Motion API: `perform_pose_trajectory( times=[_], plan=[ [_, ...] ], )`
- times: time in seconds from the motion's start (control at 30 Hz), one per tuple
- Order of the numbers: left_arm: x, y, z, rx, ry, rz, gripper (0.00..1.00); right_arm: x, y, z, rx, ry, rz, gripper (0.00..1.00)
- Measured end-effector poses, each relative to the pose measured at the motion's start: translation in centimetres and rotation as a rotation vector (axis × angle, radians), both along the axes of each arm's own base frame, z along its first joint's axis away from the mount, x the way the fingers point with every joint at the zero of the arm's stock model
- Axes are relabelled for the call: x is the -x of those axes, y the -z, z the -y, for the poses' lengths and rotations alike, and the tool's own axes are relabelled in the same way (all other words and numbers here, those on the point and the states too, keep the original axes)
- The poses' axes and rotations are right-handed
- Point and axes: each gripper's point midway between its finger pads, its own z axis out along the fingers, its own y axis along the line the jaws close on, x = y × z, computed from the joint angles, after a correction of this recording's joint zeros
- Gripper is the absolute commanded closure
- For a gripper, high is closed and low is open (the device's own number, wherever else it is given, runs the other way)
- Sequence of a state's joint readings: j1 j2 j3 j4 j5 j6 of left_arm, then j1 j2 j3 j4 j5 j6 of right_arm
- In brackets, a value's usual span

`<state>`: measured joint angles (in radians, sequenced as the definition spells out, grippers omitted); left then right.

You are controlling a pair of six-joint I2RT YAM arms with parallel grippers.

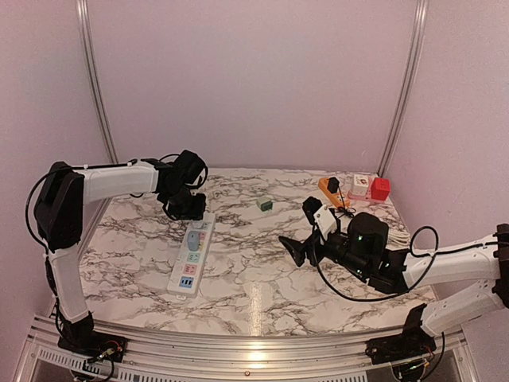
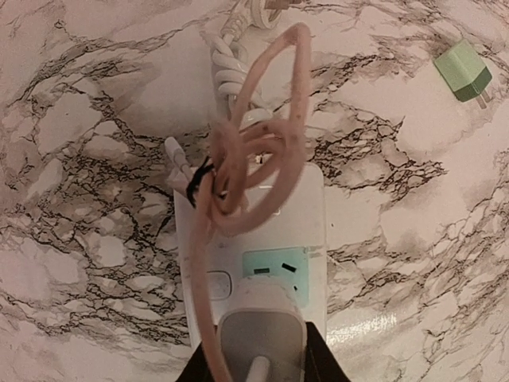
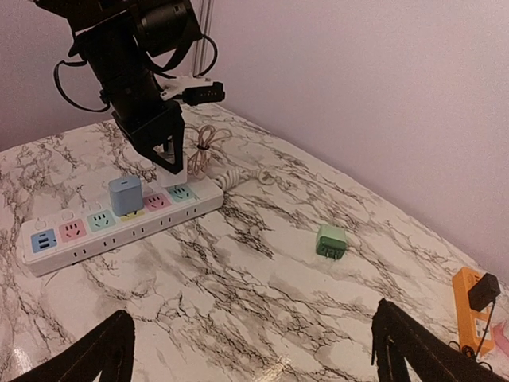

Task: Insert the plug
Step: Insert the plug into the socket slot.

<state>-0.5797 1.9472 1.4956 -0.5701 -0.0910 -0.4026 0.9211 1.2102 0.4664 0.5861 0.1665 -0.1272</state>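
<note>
Left gripper (image 1: 184,208) is seen closed on a white rounded plug (image 2: 262,338), which is held upright between the black fingers over the far end of a long white power strip with coloured sockets (image 3: 135,231). The plug is placed at the mint-green socket (image 2: 274,270) nearest that end; whether its pins are seated cannot be told. A pale pink cable (image 2: 296,135) is trailed from the plug and is bundled in loops over the strip's end, beside the strip's own coiled white cord (image 2: 229,68). A light blue block adaptor (image 3: 125,195) is plugged into the middle of the strip. The strip is laid on a white marble-patterned table (image 1: 254,278). A small green cube charger (image 3: 332,241) is lying on the table, well apart from the strip. The right gripper (image 3: 251,312) is held with its jaws spread wide and nothing between them, above the table on the right side. An orange flat block (image 1: 332,191) and a red box (image 1: 380,189) are placed near the far right corner.
</note>
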Motion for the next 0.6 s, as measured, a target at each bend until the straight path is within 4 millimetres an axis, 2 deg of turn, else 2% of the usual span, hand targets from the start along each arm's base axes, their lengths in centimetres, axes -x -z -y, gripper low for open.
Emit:
perform_pose_trajectory(
  times=[0.6],
  plan=[
    [-0.21, -0.55, -0.17, -0.005, -0.004, 0.019, 1.00, -0.08, 0.56, -0.11, 0.012, 0.000, -0.009, 0.01]
  ],
)
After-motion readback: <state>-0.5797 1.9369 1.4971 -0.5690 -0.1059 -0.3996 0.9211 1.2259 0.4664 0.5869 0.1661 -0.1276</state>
